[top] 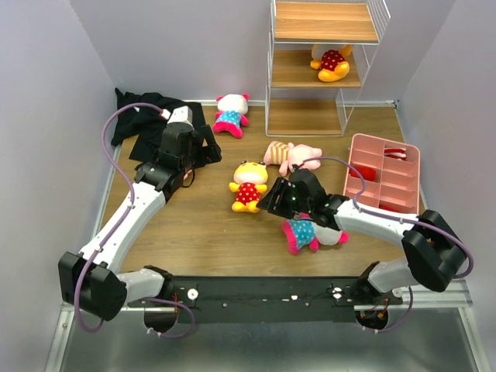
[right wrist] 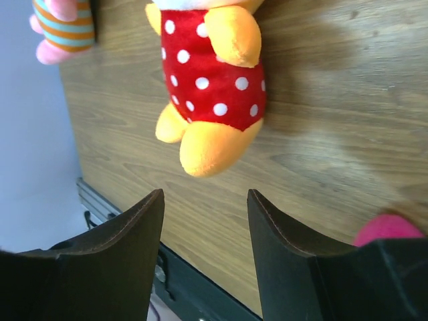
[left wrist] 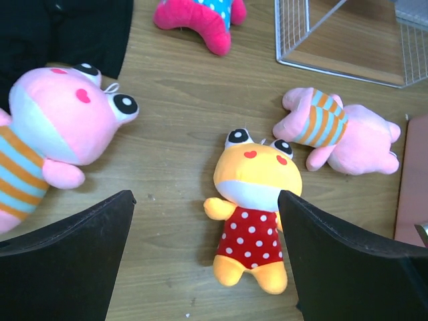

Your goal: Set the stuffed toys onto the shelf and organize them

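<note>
Right hand (right wrist: 206, 194): fingers apart, nothing between them. It sits low over the surface (top: 194, 232), just short of the feet of the yellow toy (top: 248, 186). I judge it lined up to take that toy.
Near blue-dress toy (top: 304, 232): loose on the surface against the right arm and partly covered by it.
Yellow toy: on its back mid-surface, face up, apart from its neighbours. I rate it the easiest pick.
Left hand (left wrist: 204, 197): fingers wide apart and empty, hanging to the left of the same toy's head.
Striped toy by left hand (left wrist: 57, 134): face up, hidden under the arm in the overhead view.
Second striped toy (top: 291, 155): just beyond the yellow toy, face not shown.
Pink tray (top: 385, 174): right side, not part of my task.
Black cloth (top: 143, 120): bunched in the far left corner.
Far blue-dress toy (top: 231, 114): between the cloth and the shelf.
Shelf (top: 325, 22): at the far wall. The shelved yellow toy (top: 332, 63) lies tipped on the middle board, and five toys are not yet shelved.
Writing: no brand or label legible to me.
</note>
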Controlling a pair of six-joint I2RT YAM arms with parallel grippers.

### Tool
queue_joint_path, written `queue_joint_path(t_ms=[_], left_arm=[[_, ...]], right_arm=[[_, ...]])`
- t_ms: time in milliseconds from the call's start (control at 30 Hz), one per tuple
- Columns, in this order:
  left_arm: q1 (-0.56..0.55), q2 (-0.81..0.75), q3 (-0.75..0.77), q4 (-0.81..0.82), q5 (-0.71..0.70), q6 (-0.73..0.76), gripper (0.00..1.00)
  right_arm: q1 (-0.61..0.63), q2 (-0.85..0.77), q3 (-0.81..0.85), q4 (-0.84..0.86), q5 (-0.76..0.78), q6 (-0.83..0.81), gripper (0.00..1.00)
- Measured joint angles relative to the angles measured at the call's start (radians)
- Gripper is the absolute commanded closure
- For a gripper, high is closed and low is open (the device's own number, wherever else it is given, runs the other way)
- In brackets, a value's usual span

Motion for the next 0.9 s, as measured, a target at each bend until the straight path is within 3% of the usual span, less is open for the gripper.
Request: queue_joint_path(t_ms=[333,367,467,633,700,900], left_arm=[[0.003,-0.075,-0.008,0.008,-0.038,0.026,0.02],[0.003,-0.078,-0.008,0.008,-0.039,0.026,0.02],[0.004,-0.082,-0.008,0.008,-0.043,0.027,0.02],[0.004,-0.082,-0.008,0.007,-0.047,0.027,0.02],[0.004,-0.082,-0.008,0.008,-0.047,0.027,0.02],[0.004,-0.082,-0.008,0.008,-0.049,0.026,0.02]], right_arm=[[0.048,0.140,0.084,0.053,0.027,0.101,0.42],[0.048,0.150,0.089,0.054,0.028,0.104,0.53],[0.053,0.184,0.108,0.059,0.034,0.104,0.69],[0.054,0.201,0.120,0.060,0.050,0.095,0.84],[0.054,0.201,0.120,0.060,0.061,0.090,0.96],[0.054,0.192,0.119,0.061,0.077,0.060,0.99]])
